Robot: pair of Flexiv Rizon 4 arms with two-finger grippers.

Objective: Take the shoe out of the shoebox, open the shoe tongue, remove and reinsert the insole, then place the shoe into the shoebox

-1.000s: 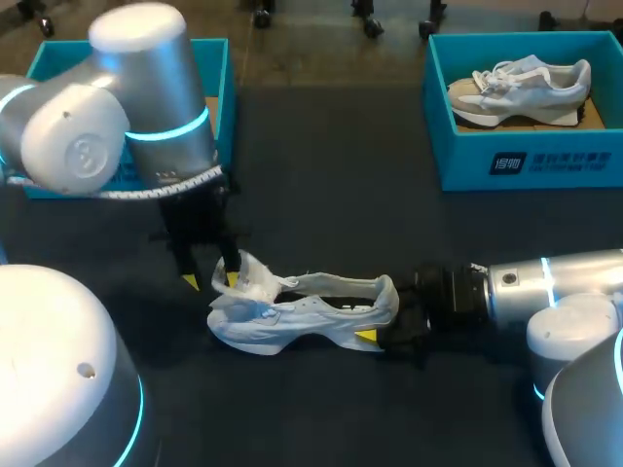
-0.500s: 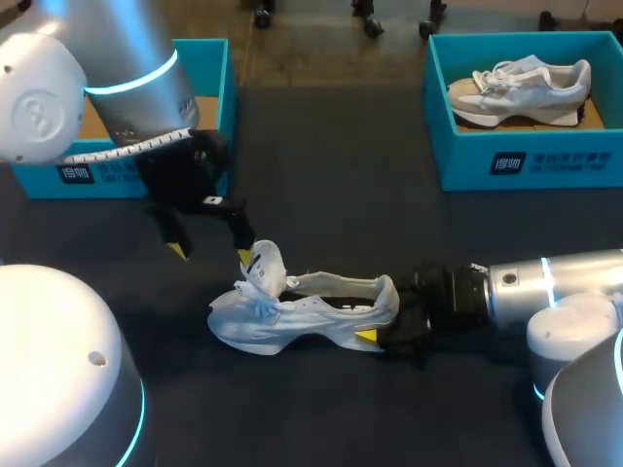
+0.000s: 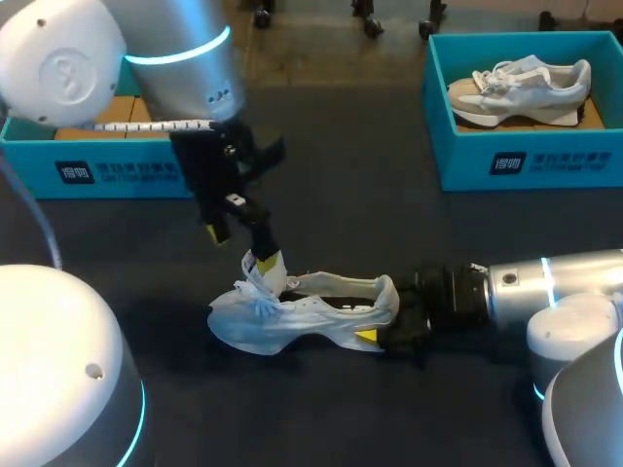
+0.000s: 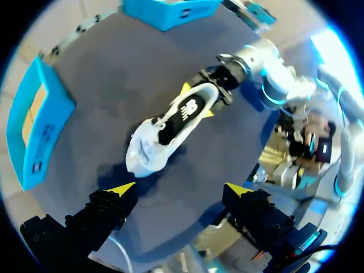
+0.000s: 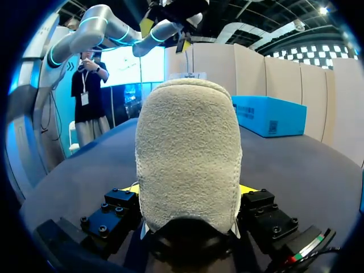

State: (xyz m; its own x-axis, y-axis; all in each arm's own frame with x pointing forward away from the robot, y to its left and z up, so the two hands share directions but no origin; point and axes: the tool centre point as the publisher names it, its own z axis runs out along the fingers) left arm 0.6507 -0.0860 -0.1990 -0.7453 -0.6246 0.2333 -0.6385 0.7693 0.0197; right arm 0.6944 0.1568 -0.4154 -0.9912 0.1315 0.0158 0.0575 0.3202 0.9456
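Counting: gripped shoe (image 3: 292, 319), boxed shoe (image 3: 521, 86), two shoeboxes (image 3: 531, 161) (image 3: 97, 171).

Not much here you can actually read, tbh. The shoebox (image 3: 467, 165) at 2 o'clock has a dark label (image 3: 550, 162) on its front wall, with characters too small to make out. Same deal for the other shoebox (image 3: 29, 175) at 10 o'clock. The shoe (image 4: 149, 149) has a white logo (image 4: 187, 108) on its dark insole.
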